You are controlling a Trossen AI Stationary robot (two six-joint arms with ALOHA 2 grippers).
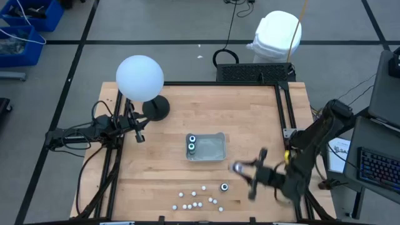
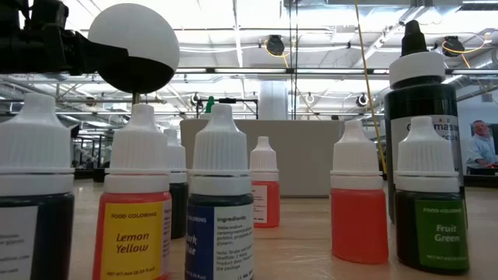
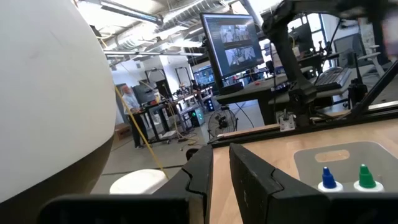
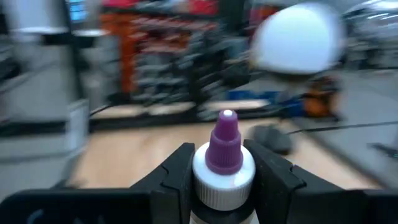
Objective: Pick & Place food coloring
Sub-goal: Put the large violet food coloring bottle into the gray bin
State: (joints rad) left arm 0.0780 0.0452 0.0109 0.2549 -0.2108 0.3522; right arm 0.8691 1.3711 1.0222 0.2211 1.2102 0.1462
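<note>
Room behind the purple-tipped bottle (image 4: 224, 165) smeared by blur in the right wrist view. Right claw (image 1: 244, 170) blurred from above. Bottles (image 2: 222, 202) in the low view cropped at bottom. Tiny vials (image 1: 197, 200) too small to read.

Clear tray (image 1: 215, 149) at frame centre w/ two dark round jars (image 1: 191, 143) at its left end. One more dark jar (image 1: 224, 186) lower centre, beside scattered white-capped vials (image 1: 195, 199). Right gripper (image 1: 240, 170) lower right, blurred, something pale at its tip. Left gripper (image 1: 139, 134) centre left, near white globe lamp (image 1: 140, 78).
</note>
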